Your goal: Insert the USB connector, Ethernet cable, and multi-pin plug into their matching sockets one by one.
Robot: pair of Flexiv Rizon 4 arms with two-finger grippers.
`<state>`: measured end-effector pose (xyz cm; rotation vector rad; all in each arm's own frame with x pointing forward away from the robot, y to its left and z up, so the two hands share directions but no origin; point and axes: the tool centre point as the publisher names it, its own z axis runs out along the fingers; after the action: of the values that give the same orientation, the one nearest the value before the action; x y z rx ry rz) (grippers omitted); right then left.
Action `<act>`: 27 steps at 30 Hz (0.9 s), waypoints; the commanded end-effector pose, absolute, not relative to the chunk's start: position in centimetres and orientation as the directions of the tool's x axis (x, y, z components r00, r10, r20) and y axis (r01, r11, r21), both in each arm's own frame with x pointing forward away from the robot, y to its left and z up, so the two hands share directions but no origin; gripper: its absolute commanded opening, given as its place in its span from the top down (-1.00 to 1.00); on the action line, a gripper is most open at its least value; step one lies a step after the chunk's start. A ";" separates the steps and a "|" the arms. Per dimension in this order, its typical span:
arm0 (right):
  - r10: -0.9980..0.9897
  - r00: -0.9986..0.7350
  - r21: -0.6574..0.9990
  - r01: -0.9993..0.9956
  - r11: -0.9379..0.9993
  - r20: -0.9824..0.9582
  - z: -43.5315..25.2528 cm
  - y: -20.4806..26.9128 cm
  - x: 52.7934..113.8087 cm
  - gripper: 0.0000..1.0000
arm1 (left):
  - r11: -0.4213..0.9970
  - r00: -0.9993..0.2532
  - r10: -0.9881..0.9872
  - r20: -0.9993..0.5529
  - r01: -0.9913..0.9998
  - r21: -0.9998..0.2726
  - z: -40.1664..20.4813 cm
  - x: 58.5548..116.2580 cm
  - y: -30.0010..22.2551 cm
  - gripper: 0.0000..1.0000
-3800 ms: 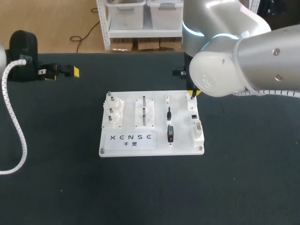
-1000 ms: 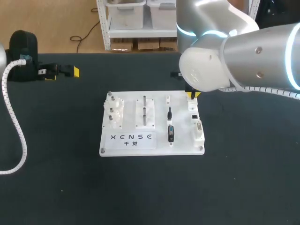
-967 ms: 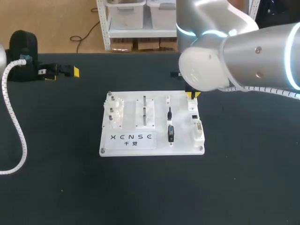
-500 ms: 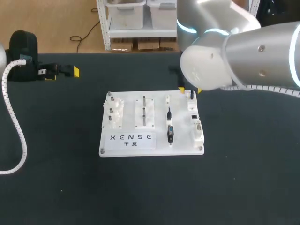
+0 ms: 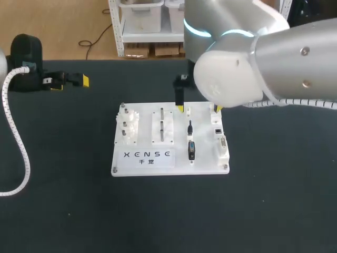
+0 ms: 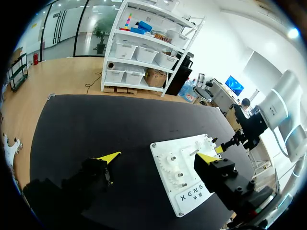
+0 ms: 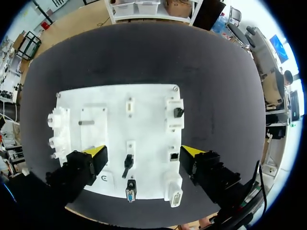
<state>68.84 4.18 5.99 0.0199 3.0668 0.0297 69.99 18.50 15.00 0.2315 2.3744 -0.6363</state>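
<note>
Both pairs of jaws stand wide open and hold nothing. Our left gripper (image 6: 157,157) is parked near the far left edge of the black table (image 5: 274,205), well apart from the work and out of the other arm's way. Our right gripper (image 7: 144,152) hangs above the white board (image 5: 176,148), its yellow tips astride the middle column of holders, a stance that suits coming down on a plug there.

Sockets run down the board's right side. At the far end of that row, the socket block (image 7: 171,123) has a dark plug in it. We take it for the USB connector (image 7: 178,112), already seated, since the small holder (image 7: 129,104) level with it is empty. The Ethernet cable (image 7: 127,163) lies in its holder between the right fingertips, beside the square socket (image 7: 173,156). The multi-pin plug (image 7: 130,194) rests in the last holder, beside the wide socket (image 7: 175,198). We judge the Ethernet cable is next to grasp.
</note>
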 end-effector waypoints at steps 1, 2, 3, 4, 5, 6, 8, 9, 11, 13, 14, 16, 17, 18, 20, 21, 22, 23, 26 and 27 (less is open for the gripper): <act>0.001 -0.998 0.036 -0.002 0.999 -0.065 5.3 4.5 67.8 -1.00 | 0.866 -0.767 0.000 -0.642 0.321 -0.383 15.0 70.0 18.5 -1.00; -0.001 -0.998 0.037 -0.003 0.999 -0.064 5.2 4.5 67.6 -1.00 | 0.866 -0.767 0.000 -0.642 0.321 -0.383 15.0 70.0 18.5 -1.00; -0.002 -0.998 0.038 -0.004 0.999 -0.059 5.1 4.6 67.5 -1.00 | 0.866 -0.767 0.000 -0.642 0.321 -0.383 15.0 70.0 18.5 -1.00; -0.007 -0.999 0.040 -0.009 0.999 -0.054 4.9 4.7 67.3 -1.00 | 0.866 -0.767 0.000 -0.642 0.321 -0.383 15.0 70.0 18.5 -1.00; -0.008 -0.999 0.040 -0.011 0.999 -0.053 4.8 4.7 67.2 -1.00 | 0.866 -0.767 0.000 -0.642 0.321 -0.383 15.0 70.0 18.5 -1.00; -0.012 -0.999 0.038 -0.014 0.999 -0.049 4.7 4.7 67.1 -1.00 | 0.866 -0.767 0.000 -0.642 0.321 -0.383 15.0 70.0 18.5 -1.00; -0.016 -0.999 0.037 -0.017 0.999 -0.042 4.6 4.8 66.9 -1.00 | 0.866 -0.767 0.000 -0.642 0.321 -0.383 15.0 70.0 18.5 -1.00; -0.017 -0.999 0.034 -0.018 0.999 -0.038 4.5 4.7 66.7 -1.00 | 0.866 -0.767 0.000 -0.642 0.321 -0.383 15.0 70.0 18.5 -1.00; -0.022 -0.999 0.027 -0.023 0.999 -0.032 4.3 4.6 66.5 -1.00 | 0.866 -0.767 0.000 -0.642 0.321 -0.383 15.0 70.0 18.5 -1.00; -0.025 -0.999 0.048 -0.026 0.998 -0.030 4.1 4.5 66.3 -1.00 | 0.866 -0.767 0.000 -0.642 0.321 -0.383 15.0 70.0 18.5 -1.00; -0.029 -0.999 0.068 -0.031 0.997 -0.030 4.1 4.5 66.3 -1.00 | 0.866 -0.767 0.000 -0.642 0.321 -0.383 15.0 70.0 18.5 -1.00; -0.037 -0.999 0.084 -0.038 0.996 -0.018 4.1 4.4 66.3 -1.00 | 0.866 -0.767 0.000 -0.642 0.321 -0.383 15.0 70.0 18.5 -1.00; -0.037 -0.999 0.084 -0.038 0.996 -0.018 4.1 4.4 66.3 -1.00 | 0.866 -0.767 0.000 -0.642 0.321 -0.383 15.0 70.0 18.5 -1.00; -0.037 -0.999 0.084 -0.038 0.996 -0.018 4.1 4.4 66.3 -1.00 | 0.866 -0.767 0.000 -0.642 0.321 -0.383 15.0 70.0 18.5 -1.00; -0.037 -0.999 0.084 -0.038 0.996 -0.018 4.1 4.4 66.3 -1.00 | 0.866 -0.767 0.000 -0.642 0.321 -0.383 15.0 70.0 18.5 -1.00; -0.037 -0.999 0.084 -0.038 0.996 -0.018 4.1 4.4 66.3 -1.00 | 0.866 -0.767 0.000 -0.642 0.321 -0.383 15.0 70.0 18.5 -1.00; -0.037 -0.999 0.084 -0.038 0.996 -0.018 4.1 4.4 66.3 -1.00 | 0.866 -0.767 0.000 -0.642 0.321 -0.383 15.0 70.0 18.5 -1.00; -0.037 -0.999 0.084 -0.038 0.996 -0.018 4.1 4.4 66.3 -1.00 | 0.866 -0.767 0.000 -0.642 0.321 -0.383 15.0 70.0 18.5 -1.00; -0.037 -0.999 0.084 -0.038 0.996 -0.018 4.1 4.4 66.3 -1.00 | 0.866 -0.767 0.000 -0.642 0.321 -0.383 15.0 70.0 18.5 -1.00; -0.037 -0.999 0.084 -0.038 0.996 -0.018 4.1 4.4 66.3 -1.00 | 0.866 -0.767 0.000 -0.642 0.321 -0.383 15.0 70.0 18.5 -1.00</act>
<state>66.47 4.54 4.05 -0.0610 3.1264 0.1296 69.99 18.50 15.00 0.2315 2.3744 -0.6363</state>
